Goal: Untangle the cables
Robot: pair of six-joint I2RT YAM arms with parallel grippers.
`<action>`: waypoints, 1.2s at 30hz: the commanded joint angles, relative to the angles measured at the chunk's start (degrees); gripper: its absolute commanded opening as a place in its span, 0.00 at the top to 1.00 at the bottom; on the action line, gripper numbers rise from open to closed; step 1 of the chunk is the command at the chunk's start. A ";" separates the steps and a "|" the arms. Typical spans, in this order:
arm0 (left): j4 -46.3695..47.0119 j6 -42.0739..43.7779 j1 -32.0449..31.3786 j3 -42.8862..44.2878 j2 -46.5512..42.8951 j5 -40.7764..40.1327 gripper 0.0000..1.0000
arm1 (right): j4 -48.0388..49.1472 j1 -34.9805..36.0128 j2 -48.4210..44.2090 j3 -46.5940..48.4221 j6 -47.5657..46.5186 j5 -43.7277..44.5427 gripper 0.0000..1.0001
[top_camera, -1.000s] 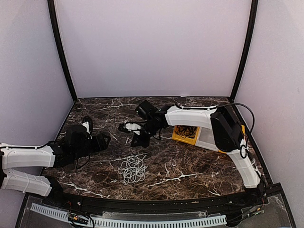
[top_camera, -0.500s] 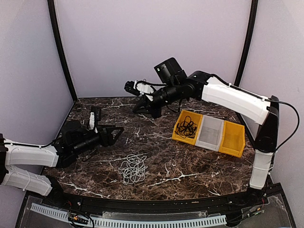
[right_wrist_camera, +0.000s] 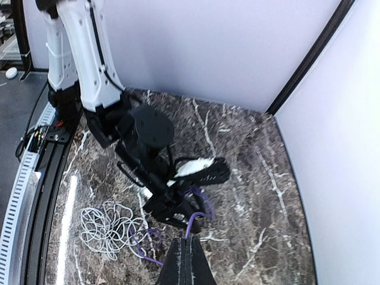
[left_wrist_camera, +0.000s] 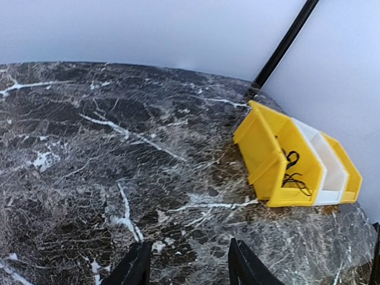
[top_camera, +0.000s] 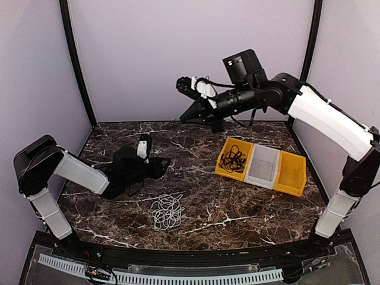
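Since the marble table [top_camera: 237, 202] lies across the middle of my top view, I take the yellow-and-white bin row [top_camera: 291, 172] on it as my marker. The right arm [top_camera: 320, 113] stands high above the bin row and stretches past its left end toward the back wall; the right gripper [top_camera: 185, 117] hangs in the air up there, jaws pressed together. The left arm [top_camera: 77, 172] lies low over the table, well to the left of the bin row; the left gripper [top_camera: 161, 168] points toward it with its fingers apart, and my left wrist view shows only bare marble between them. A loose grey-white cable heap [top_camera: 166, 212] lies on the table, left of the bin row and nearer to me; a black cable [top_camera: 233, 159] sits bunched in the bin row's left yellow compartment. In my right wrist view a thin purple cord [right_wrist_camera: 189, 228] runs up to the closed fingertips, apparently pinched there; its lower loops hang near the left gripper, whether touching I cannot tell.
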 commanded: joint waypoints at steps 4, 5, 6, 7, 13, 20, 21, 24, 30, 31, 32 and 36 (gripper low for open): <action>-5.99 -2.82 0.61 4.57 7.11 -6.02 0.54 | 0.26 -10.91 -10.09 3.55 -0.33 -5.78 1.00; -6.43 -3.07 0.72 4.53 7.24 -6.57 0.54 | 0.33 -12.70 -10.88 3.76 -0.03 -6.26 1.00; -6.72 -3.12 0.91 4.53 7.49 -6.86 0.54 | 0.34 -14.41 -11.73 4.25 0.24 -6.84 1.00; -7.40 -3.14 1.14 4.59 7.70 -7.44 0.54 | 0.41 -16.23 -12.62 4.73 0.52 -7.36 1.00; -9.44 -4.70 1.70 4.47 8.53 -8.40 0.55 | 2.21 -24.21 -17.11 5.61 2.32 -6.44 1.00; -8.01 -6.58 1.71 2.20 5.47 -5.45 0.51 | 6.59 -28.66 -21.47 -0.86 3.01 0.74 1.00; -8.00 -6.73 1.71 1.67 4.57 -5.21 0.50 | 7.03 -29.10 -21.97 -1.84 2.81 1.52 1.00; -8.20 -7.15 1.71 0.66 2.59 -4.30 0.49 | 9.67 -31.22 -23.97 -6.22 2.31 3.46 1.00; -9.95 -7.10 1.71 -0.83 -2.00 -3.87 0.47 | 13.78 -37.22 -26.02 -13.53 3.47 2.95 1.00; -10.15 -7.03 1.71 -0.94 -2.79 -4.01 0.47 | 14.32 -38.16 -26.19 -14.24 3.86 2.38 1.00; -10.52 -6.82 1.71 -1.18 -3.20 -4.13 0.47 | 14.70 -39.32 -26.34 -14.87 4.19 1.68 1.00; -11.42 -6.30 1.73 -1.72 -4.98 -4.99 0.46 | 15.87 -43.38 -26.69 -16.90 4.98 -0.39 1.00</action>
